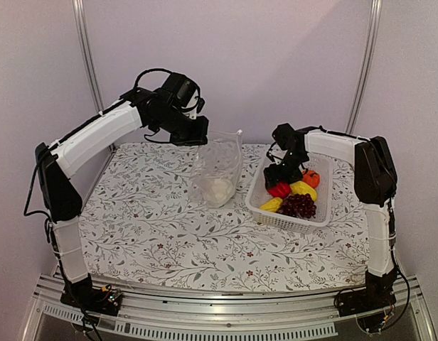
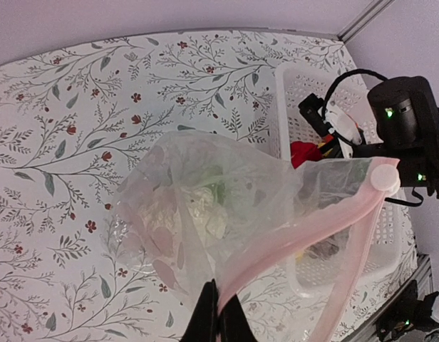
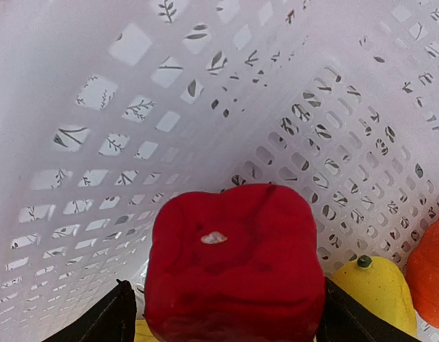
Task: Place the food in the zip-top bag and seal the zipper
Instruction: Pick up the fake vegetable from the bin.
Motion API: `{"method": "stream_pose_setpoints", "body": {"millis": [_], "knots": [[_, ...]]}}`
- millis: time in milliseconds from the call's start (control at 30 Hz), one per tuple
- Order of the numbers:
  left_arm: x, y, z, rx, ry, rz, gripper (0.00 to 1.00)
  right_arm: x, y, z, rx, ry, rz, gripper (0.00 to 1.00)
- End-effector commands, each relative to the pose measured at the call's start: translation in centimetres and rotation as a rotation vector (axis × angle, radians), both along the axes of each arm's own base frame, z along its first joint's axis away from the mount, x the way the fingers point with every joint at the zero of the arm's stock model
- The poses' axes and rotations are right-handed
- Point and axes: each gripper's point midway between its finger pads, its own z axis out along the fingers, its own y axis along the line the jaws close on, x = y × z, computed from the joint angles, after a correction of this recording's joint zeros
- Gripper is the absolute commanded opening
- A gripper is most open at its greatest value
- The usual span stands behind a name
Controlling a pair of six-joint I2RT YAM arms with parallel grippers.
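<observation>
Right gripper [image 1: 281, 179]: fingers [image 3: 123, 317] spread wide, one each side of red pepper [image 3: 234, 263], very near it. Cannot tell if touching. Pepper sits in white basket [image 3: 98, 142], yellow piece [image 3: 376, 288] just beside.

Left gripper [image 2: 218, 313]: pinched tight on zip-top bag [image 2: 205, 199] edge, at pink zipper [image 2: 305, 228]. Bag hangs below it, mouth open, white lumpy piece [image 1: 220, 190] inside.
</observation>
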Motion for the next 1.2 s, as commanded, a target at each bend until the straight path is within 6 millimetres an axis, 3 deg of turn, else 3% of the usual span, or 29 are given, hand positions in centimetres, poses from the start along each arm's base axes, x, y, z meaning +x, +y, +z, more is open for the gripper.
{"method": "stream_pose_setpoints", "body": {"millis": [0,367,700,833,1033,1167], "knots": [[0.1,0.7,0.8,-0.020,-0.009,0.015,0.00,2.0,0.9,3.6,0.042,-0.106,-0.014,0.85],[0.0,0.7,0.8,-0.017,-0.012,0.010,0.00,2.0,0.5,1.0,0.004,-0.055,-0.040,0.81],[0.0,0.7,0.7,-0.015,-0.010,0.010,0.00,1.8,0.1,0.6,-0.016,-0.033,-0.064,0.74],[-0.1,0.4,0.7,-0.027,-0.002,-0.003,0.00,1.7,-0.5,0.5,-0.046,-0.031,-0.093,0.64],[-0.1,0.3,0.6,-0.031,-0.001,-0.006,0.00,1.2,-1.2,3.4,-0.033,-0.065,-0.148,0.56],[0.0,0.4,0.6,-0.031,0.000,0.000,0.00,0.8,-0.9,8.6,0.045,-0.135,-0.155,0.54]]}}
